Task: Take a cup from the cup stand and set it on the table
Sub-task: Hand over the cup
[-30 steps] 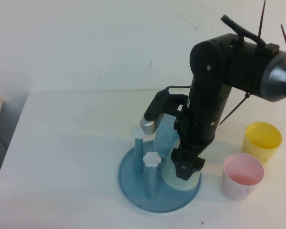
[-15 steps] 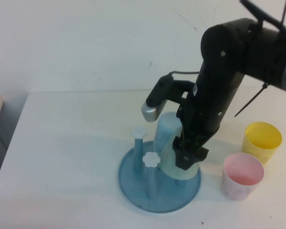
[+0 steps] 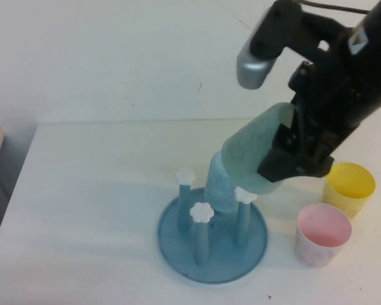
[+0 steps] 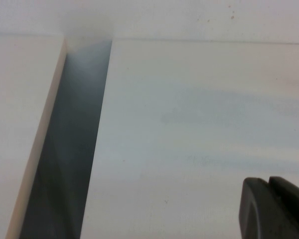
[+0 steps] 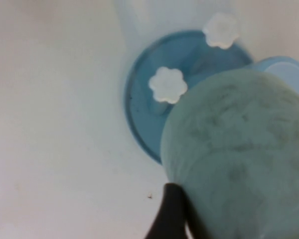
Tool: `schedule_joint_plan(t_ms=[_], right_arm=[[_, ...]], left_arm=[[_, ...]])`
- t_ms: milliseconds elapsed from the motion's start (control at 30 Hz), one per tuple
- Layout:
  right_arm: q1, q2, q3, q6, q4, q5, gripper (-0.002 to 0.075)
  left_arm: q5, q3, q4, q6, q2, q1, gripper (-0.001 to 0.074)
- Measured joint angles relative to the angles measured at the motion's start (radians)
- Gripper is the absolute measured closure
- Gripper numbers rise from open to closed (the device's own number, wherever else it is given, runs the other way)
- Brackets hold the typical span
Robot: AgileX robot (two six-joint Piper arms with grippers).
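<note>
The right end effector [image 3: 291, 159] grasps the cup [image 3: 257, 155], tilted in the air above the cup stand [image 3: 213, 244]. A light blue cup [image 3: 221, 184] sits on the stand; pink cup [image 3: 322, 234] and yellow cup [image 3: 349, 187] stand nearby on the surface [image 3: 82, 210]. The left end effector [image 4: 276, 209] hovers over bare surface; it is closed and empty.

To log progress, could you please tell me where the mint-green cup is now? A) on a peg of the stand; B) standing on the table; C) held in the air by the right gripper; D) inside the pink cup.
C: the right gripper holds the cup tilted, clear of the stand; the left gripper is elsewhere.
</note>
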Motion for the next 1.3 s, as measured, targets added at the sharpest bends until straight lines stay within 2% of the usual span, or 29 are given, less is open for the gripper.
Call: schedule_joint_plan(t_ms=[133, 267, 400, 567, 733, 867, 1067, 1300], right_arm=[[-0.052, -0.129, 0.155, 0.001, 0.143, -0.059, 0.0122], [-0.114, -0.288, 0.465, 0.001, 0.296, -0.348, 0.0122], [-0.189, -0.440, 0.827, -0.080, 0.578, -0.628, 0.0122], [-0.283, -0.538, 1.077, -0.276, 0.970, -0.748, 0.0122], [-0.375, -0.538, 1.116, -0.436, 1.213, -0.627, 0.0122], [-0.422, -0.471, 1.116, -0.539, 1.397, -0.363, 0.0122], [-0.441, -0.270, 1.112, -0.586, 1.484, -0.104, 0.0122], [-0.447, -0.047, 1.110, -0.610, 1.505, -0.088, 0.0122]], left_arm=[[0.000, 0.000, 0.000, 0.000, 0.000, 0.000, 0.0738], [0.000, 0.000, 0.000, 0.000, 0.000, 0.000, 0.0738], [0.000, 0.000, 0.000, 0.000, 0.000, 0.000, 0.0738], [0.000, 0.000, 0.000, 0.000, 0.000, 0.000, 0.0738], [0.000, 0.000, 0.000, 0.000, 0.000, 0.000, 0.0738], [0.000, 0.000, 0.000, 0.000, 0.000, 0.000, 0.0738], [0.000, 0.000, 0.000, 0.000, 0.000, 0.000, 0.0738], [0.000, 0.000, 0.000, 0.000, 0.000, 0.000, 0.0738]])
